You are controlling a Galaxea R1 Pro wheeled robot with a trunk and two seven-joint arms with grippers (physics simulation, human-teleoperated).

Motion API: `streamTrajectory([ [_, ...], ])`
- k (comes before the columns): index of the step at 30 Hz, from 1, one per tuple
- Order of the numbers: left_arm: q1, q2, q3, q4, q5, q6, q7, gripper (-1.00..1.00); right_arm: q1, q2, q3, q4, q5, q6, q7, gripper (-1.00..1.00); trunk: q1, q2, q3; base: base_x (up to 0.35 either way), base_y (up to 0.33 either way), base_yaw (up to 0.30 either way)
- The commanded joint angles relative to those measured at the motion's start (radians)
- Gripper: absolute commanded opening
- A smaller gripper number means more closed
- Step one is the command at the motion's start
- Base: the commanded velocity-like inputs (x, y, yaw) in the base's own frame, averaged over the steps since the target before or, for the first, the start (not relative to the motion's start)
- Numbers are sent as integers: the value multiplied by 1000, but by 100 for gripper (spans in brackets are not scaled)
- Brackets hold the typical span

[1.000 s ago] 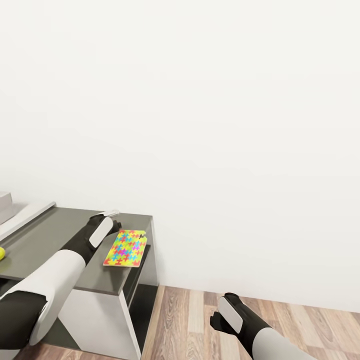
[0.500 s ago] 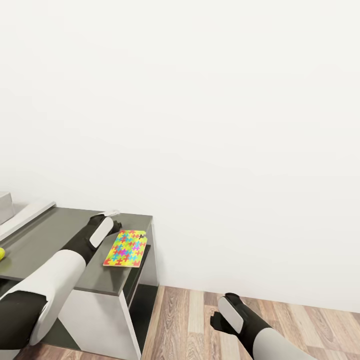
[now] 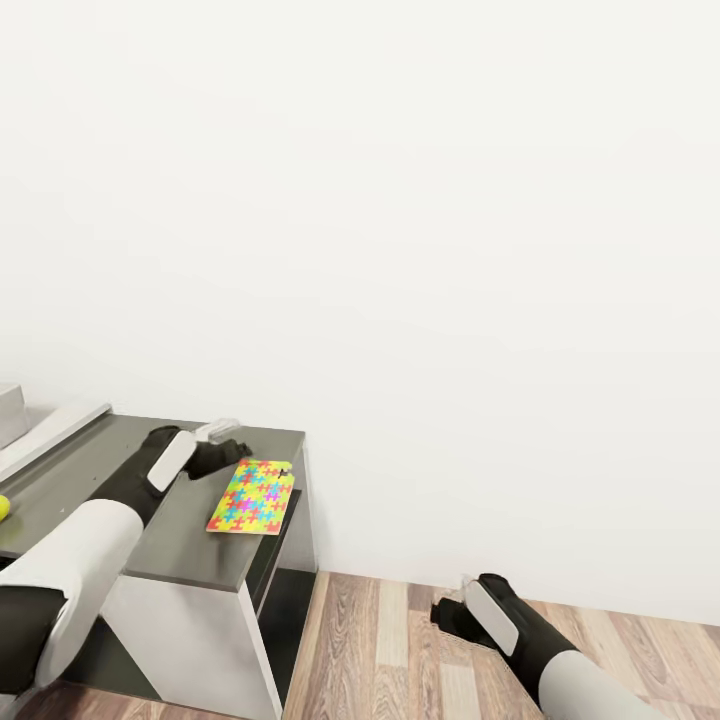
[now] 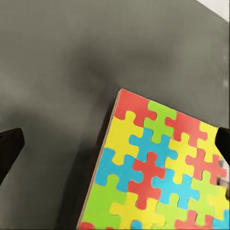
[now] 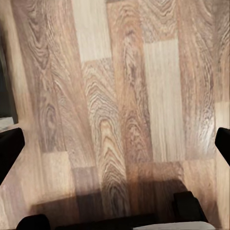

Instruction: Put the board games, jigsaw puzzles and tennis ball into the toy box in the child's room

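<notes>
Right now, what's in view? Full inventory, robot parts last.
jigsaw puzzle: 1, multicoloured pieces, flat on the dark grey cabinet top near its right end; also close up in the left wrist view.
tennis ball: 1, yellow-green, at the head view's left edge on the cabinet top, partly cut off.
cabinet: 1, dark grey top, white side, against the wall.
desktop: 1, pale grey-white edge, at far left behind the cabinet top.
wall: white, plain.
floor: wood planks, brown.
left gripper: 1, black, open, above the cabinet top at the puzzle's far corner.
right gripper: 1, black, open, over the floor, holding nothing.
</notes>
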Motion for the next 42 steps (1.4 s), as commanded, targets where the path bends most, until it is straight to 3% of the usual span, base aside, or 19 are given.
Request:
streamTrajectory([
  [1,-1,12,2,-4,11,16,-25,100,-1,-8,8,-7,-11,1,13,100,0,-1,-1,0,0,0],
  [2,-1,33,19,-10,11,41,-87,100,-1,-19,7,-13,-12,1,49,100,0,-1,-1,0,0,0],
  [7,-1,79,70,-23,10,115,-274,100,-1,-36,7,-21,-14,-4,110,100,0,-1,-1,0,0,0],
  [11,-1,96,82,-25,9,148,-356,100,-1,-39,7,-22,-16,-17,122,100,0,-1,-1,0,0,0],
  [21,-1,145,105,-26,11,207,-485,100,-1,-40,-21,-25,-20,-29,128,100,0,-1,-1,0,0,0],
  [30,0,158,122,-26,11,240,-589,100,-1,-41,-76,-26,-21,-26,136,100,0,-1,-1,0,0,0],
  [38,1,167,124,-24,11,267,-657,100,-1,-42,-85,-26,-20,-25,220,100,0,-1,-1,0,0,0],
  [42,7,197,124,-23,12,273,-754,100,-2,-43,-89,-27,-20,-22,291,100,0,-1,-1,0,0,0],
])
